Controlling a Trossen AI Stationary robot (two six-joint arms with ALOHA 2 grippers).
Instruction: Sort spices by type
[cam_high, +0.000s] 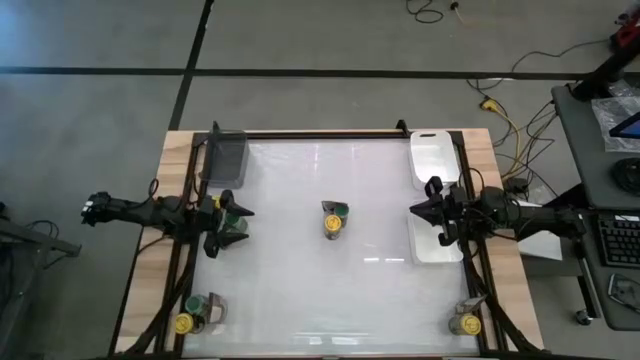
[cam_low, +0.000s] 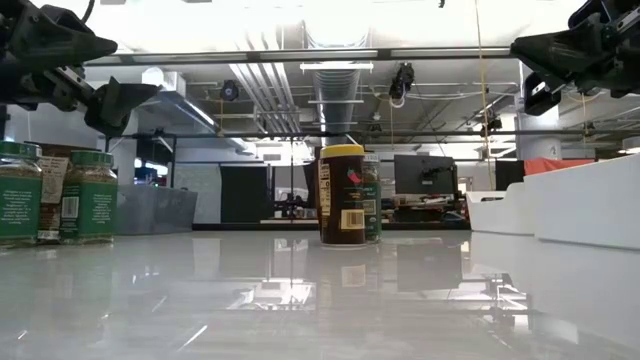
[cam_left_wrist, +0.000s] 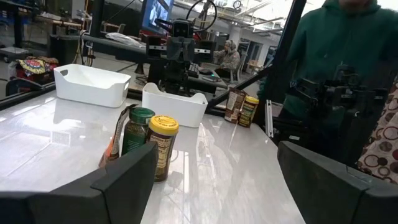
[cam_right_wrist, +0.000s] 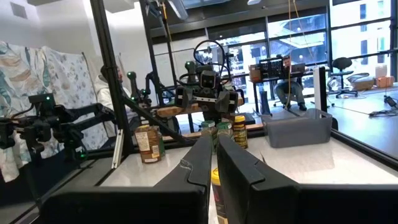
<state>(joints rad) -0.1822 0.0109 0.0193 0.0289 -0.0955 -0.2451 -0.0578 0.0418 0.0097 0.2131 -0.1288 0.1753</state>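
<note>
The desk (cam_high: 300, 280) has a glossy white top framed in pale wood. At its middle stand two spice jars touching each other: a yellow-lidded jar (cam_high: 332, 225) and, just behind it toward the far edge, a green-lidded jar (cam_high: 337, 209). In the low view the yellow-lidded jar (cam_low: 341, 196) stands upright with a dark label, and the green-lidded one shows only as a sliver at its side.

More jars are grouped at the near corners. At the near left corner a jar with a yellow lid (cam_high: 183, 323) sits beside a green-lidded one (cam_high: 208, 305). At the near right corner a small cluster of jars (cam_high: 466, 321) stands by the frame; a yellow lid is plain to see from above.

The left claw (cam_high: 238, 224) hangs above the desk's left side, its fingers spread wide and holding nothing; its wrist view looks across at the central pair of jars. The right claw (cam_high: 418, 209) hangs at the right side, above the edge of the white trays, its fingers pressed together and empty.

Two white trays (cam_high: 435, 160) lie end to end along the right edge. A grey bin (cam_high: 226, 155) sits at the far left corner.

A person in a green hooded top (cam_left_wrist: 336, 43) stands beyond the desk in the left wrist view.
</note>
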